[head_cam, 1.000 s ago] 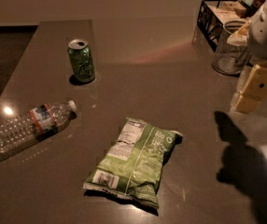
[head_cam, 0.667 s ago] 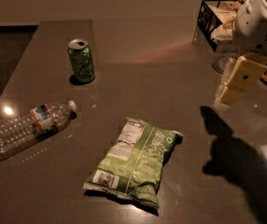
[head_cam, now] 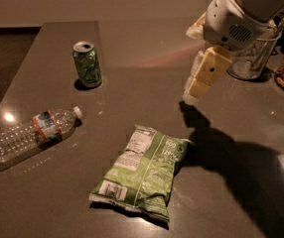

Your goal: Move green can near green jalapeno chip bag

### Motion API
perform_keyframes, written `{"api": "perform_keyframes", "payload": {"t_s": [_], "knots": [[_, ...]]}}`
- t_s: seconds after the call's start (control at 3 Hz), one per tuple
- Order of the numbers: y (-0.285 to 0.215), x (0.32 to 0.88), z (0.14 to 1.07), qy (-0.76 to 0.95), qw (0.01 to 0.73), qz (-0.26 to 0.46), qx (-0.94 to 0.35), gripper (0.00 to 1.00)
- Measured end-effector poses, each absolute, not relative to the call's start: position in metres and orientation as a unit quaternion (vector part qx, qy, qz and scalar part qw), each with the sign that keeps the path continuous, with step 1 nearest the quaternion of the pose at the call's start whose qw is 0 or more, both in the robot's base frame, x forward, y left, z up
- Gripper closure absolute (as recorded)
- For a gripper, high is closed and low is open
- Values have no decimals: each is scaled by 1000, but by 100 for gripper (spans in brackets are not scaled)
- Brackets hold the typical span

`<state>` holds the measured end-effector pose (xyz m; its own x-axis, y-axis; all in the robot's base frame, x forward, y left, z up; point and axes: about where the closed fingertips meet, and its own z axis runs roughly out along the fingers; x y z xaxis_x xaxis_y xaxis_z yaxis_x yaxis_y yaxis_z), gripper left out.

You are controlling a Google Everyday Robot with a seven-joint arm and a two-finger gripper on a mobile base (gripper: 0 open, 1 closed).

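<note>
Far left, a clear plastic water bottle [head_cam: 33, 138] lies on its side on the dark grey table [head_cam: 132, 108], white cap pointing right, label band near the neck; a small glint of light sits on the tabletop just above it. Up and right of the bottle, the green can [head_cam: 87, 63] stands upright, silver top with pull tab visible, pale logo facing the camera. It is well apart from the green jalapeno chip bag [head_cam: 142, 175], which lies flat at lower centre, crinkled, with the white nutrition panel at its upper left and a barcode panel near its lower left corner. Can, bottle and bag do not touch one another. Right of centre, the gripper [head_cam: 191, 92] hangs in the air above the table, cream-coloured, slanting down and left from the white arm housing [head_cam: 236, 24] at upper right; it is above and to the right of the bag and far right of the can, holding nothing visible. It is spread wide open. Its dark shadow [head_cam: 231, 152] falls on the table beside the bag's right edge. Behind the arm, a clear glass container [head_cam: 251, 61] stands near the right edge.
</note>
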<state>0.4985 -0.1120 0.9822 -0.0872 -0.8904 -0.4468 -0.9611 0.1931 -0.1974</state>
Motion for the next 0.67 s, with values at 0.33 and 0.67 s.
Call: {"api": "perform_keyframes", "payload": {"t_s": [0.33,0.67], "knots": [[-69,517,976,736,260,104,-616,0],[-25,540,968,742,275,131,-597,0]]}}
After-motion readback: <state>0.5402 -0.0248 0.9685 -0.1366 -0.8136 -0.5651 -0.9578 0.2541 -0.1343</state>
